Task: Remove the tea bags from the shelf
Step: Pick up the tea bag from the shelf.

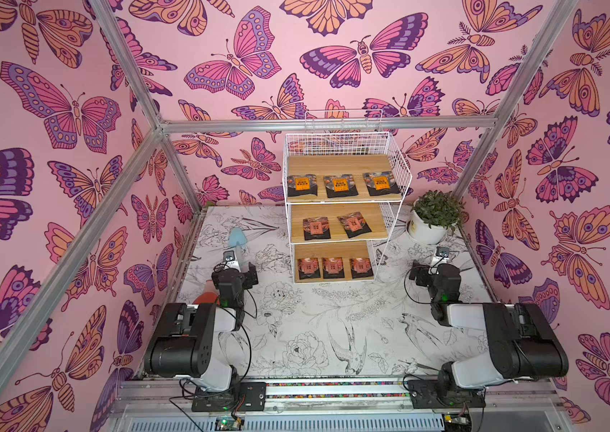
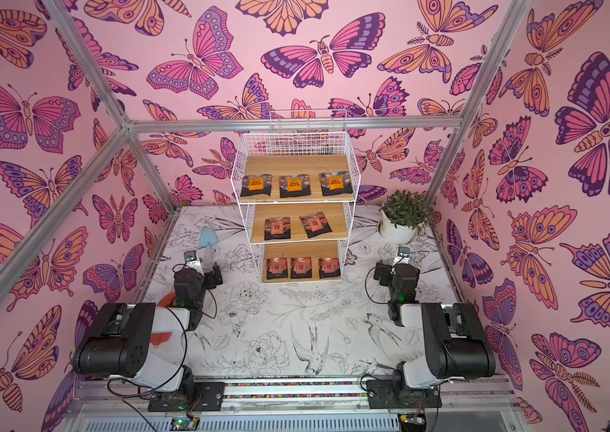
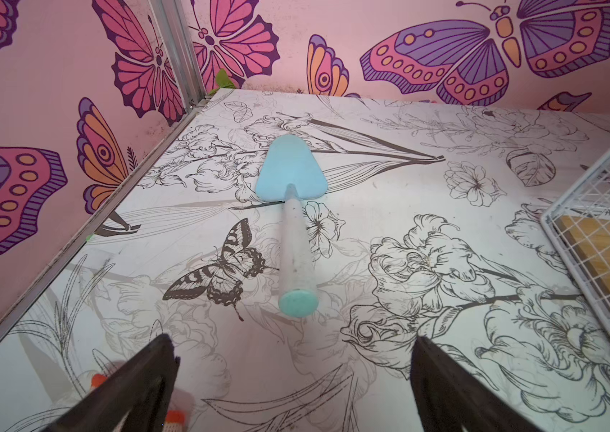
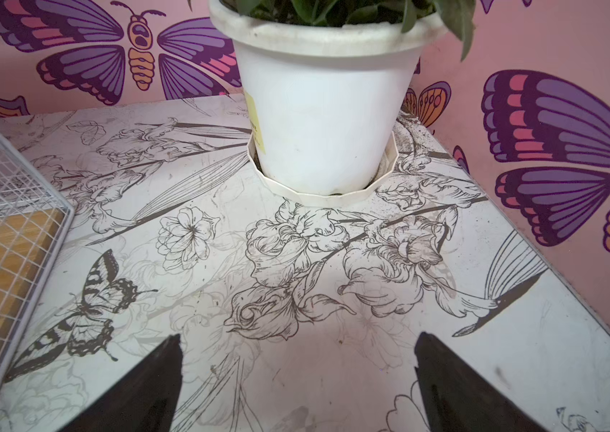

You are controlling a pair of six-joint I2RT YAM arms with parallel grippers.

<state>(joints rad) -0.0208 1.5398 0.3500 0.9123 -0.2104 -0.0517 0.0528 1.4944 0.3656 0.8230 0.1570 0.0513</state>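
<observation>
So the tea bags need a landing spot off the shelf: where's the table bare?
Widest: the table in front of the shelf, between left arm and right arm. A narrow strip separates shelf and plant pot. On the left, the blue trowel and orange glove take room. The shelf boards are crowded with tea bags.

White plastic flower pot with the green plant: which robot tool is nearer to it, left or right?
Right. The right tool points at the pot from just in front; the left tool is across the table, past the white wire shelf, facing a pale blue trowel.
</observation>
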